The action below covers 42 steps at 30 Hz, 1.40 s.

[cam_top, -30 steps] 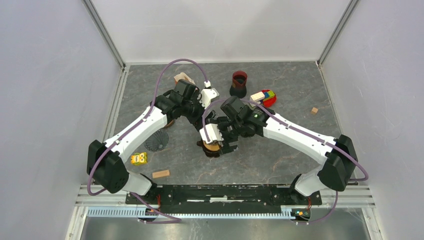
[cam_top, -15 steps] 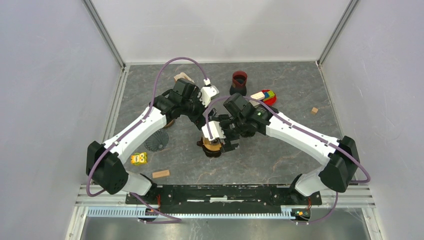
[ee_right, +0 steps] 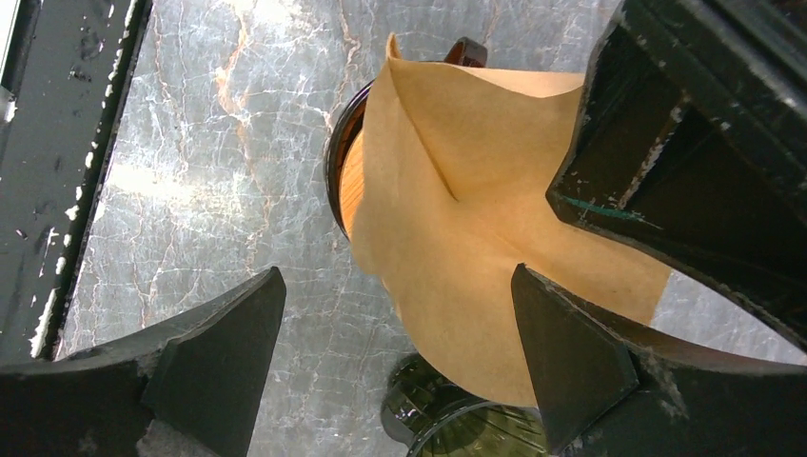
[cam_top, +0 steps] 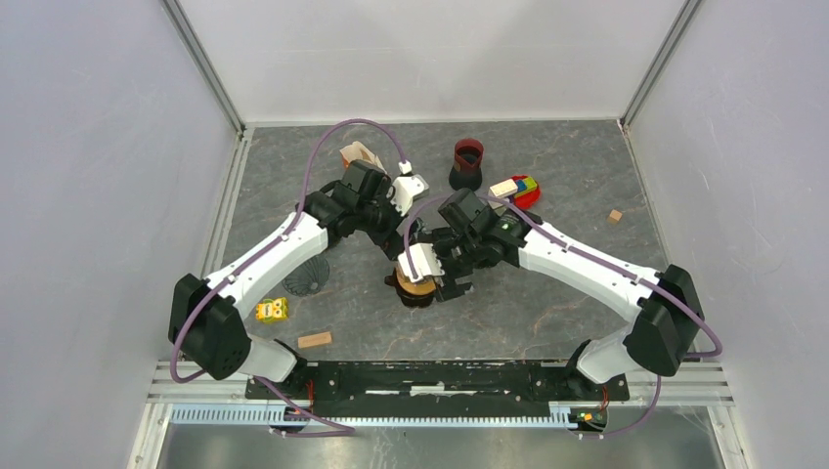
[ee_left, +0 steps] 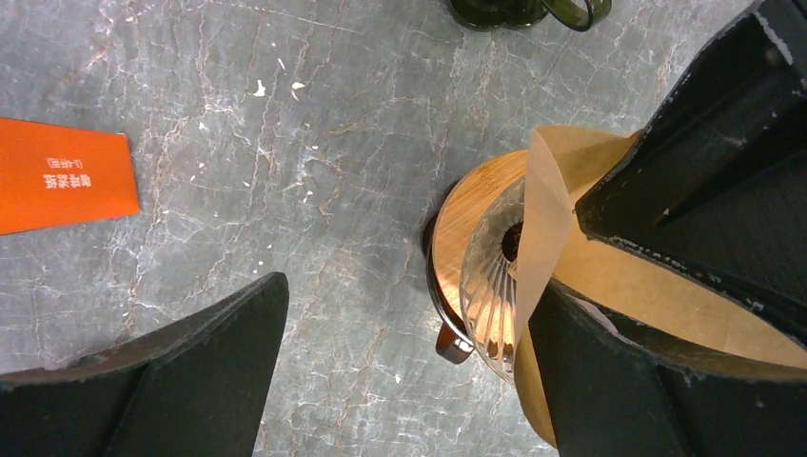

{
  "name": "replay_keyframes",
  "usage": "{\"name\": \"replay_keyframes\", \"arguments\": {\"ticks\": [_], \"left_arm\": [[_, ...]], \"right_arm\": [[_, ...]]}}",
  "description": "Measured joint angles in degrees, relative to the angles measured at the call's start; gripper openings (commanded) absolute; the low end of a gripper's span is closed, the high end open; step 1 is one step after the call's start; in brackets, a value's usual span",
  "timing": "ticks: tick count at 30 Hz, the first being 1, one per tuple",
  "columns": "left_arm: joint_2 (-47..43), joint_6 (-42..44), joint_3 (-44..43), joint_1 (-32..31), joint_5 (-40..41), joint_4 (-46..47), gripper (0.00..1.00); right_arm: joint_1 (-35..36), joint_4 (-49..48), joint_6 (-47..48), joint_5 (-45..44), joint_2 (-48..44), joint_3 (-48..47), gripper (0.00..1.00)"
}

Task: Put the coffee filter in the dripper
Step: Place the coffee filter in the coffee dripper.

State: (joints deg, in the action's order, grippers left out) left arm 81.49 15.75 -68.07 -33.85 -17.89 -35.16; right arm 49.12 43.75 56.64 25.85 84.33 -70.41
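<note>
A clear ribbed glass dripper (ee_left: 487, 286) with a wooden collar stands on the stone table, also seen as the dripper (cam_top: 414, 290) between the two arms. The brown paper coffee filter (ee_right: 457, 219) is above its mouth, creased, rising well above the rim. That filter (ee_left: 557, 205) leans on the right finger of my left gripper (ee_left: 409, 295), which is open around the dripper's side. My right gripper (ee_right: 397, 276) is open too, its right finger against the paper and nothing pinched. From above, my left gripper (cam_top: 409, 234) and right gripper (cam_top: 440, 285) crowd over the dripper.
A dark green ribbed dripper (cam_top: 306, 277) stands left of the arms, and a dark red cup (cam_top: 468, 161) and coloured blocks (cam_top: 518, 189) behind. An orange card (ee_left: 62, 186), a yellow toy (cam_top: 272, 310), a wooden block (cam_top: 314, 340) and a small cube (cam_top: 614, 216) lie around.
My left jaws have spread slightly wider. Both wrists have shifted a little above the dripper, the right one toward the right. The filter is not yet in the dripper.
</note>
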Motion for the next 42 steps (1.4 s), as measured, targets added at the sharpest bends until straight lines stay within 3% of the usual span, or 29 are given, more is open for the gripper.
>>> {"name": "replay_keyframes", "arguments": {"ticks": [20, 42], "left_arm": [[0.00, 0.00, 6.58, -0.31, 1.81, 4.72, 1.00], [-0.02, 0.04, 7.74, -0.37, 2.56, 7.37, 1.00]], "right_arm": [[2.60, -2.73, 0.44, -2.03, 3.39, 3.52, 0.95], [3.23, -4.96, 0.85, -2.93, 4.42, 4.52, 0.95]]}}
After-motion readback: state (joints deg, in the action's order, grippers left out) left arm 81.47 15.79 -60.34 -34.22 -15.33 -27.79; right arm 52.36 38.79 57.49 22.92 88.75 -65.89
